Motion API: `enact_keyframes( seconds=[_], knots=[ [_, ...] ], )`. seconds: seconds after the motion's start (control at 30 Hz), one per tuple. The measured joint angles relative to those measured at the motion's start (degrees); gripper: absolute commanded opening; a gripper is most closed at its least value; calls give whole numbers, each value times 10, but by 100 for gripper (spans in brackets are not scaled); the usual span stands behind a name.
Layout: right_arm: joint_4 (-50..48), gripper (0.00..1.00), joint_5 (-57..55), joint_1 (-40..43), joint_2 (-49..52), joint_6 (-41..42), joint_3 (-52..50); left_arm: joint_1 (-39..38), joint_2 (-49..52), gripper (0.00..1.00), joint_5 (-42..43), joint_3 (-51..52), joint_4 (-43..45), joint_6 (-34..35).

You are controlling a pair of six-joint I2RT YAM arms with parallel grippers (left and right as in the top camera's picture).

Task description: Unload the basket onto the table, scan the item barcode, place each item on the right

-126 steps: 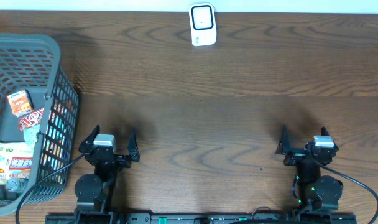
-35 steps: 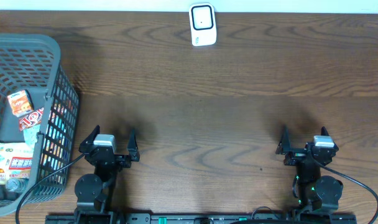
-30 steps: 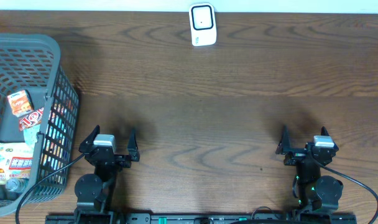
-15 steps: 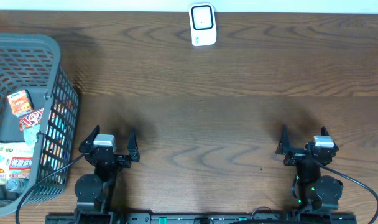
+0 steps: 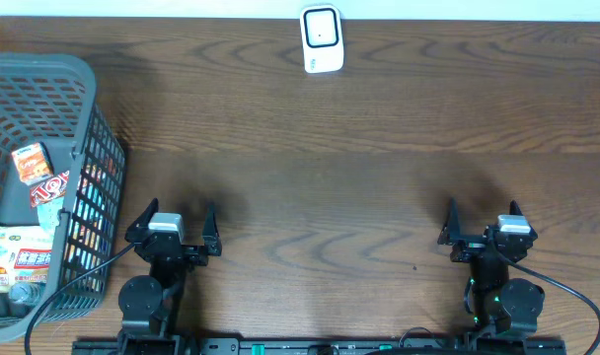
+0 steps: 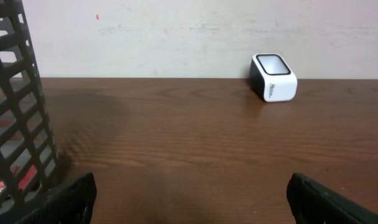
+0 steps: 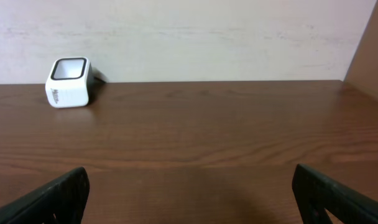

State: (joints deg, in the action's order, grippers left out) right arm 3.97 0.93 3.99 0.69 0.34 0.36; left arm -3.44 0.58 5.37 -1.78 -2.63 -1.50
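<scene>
Both arms sit folded at the near edge of the tabletop (image 5: 330, 177), and neither holds anything. The left gripper (image 5: 175, 217) has its jaws spread wide, and so has the right gripper (image 5: 484, 215). Each wrist view shows two dark finger ends at the bottom corners with bare wood between them.

The goods to be scanned lie in the grey basket (image 5: 101, 187) at the far left: a small orange box (image 5: 30, 162), a red-and-white packet (image 5: 49, 187) and a larger white packet (image 5: 18, 258), piled against one another. No barcode can be made out on any of them from above.

The scanner (image 5: 321, 39) stands at the far edge near the middle, close to the wall (image 6: 176, 31), well apart from the basket and both grippers. Its pale, dark-rimmed window tilts up and toward the arms, likely so that a packet held over the open wood in front of it can be read.

The basket is just beside the left arm, so that arm seems the natural one to reach in. Nothing of the task looks begun — a packet has yet to be picked, lifted out and turned with its code toward the window.
</scene>
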Motion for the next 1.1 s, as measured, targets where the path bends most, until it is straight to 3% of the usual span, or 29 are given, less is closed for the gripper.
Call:
enact_keyframes(
  seconds=[0.37, 0.6, 0.83, 1.1],
  knots=[
    [0, 99, 0, 0, 0, 0, 0, 0, 0, 98, -25, 3, 11, -4],
    [0, 99, 0, 0, 0, 0, 0, 0, 1, 98, 34, -10, 22, 36],
    [0, 99, 2, 0, 0, 0, 0, 0, 51, 98, 70, -129, 11, 118],
    [0, 99, 3, 0, 0, 0, 0, 0, 202, 98, 138, -273, -1, 165]
  ],
)
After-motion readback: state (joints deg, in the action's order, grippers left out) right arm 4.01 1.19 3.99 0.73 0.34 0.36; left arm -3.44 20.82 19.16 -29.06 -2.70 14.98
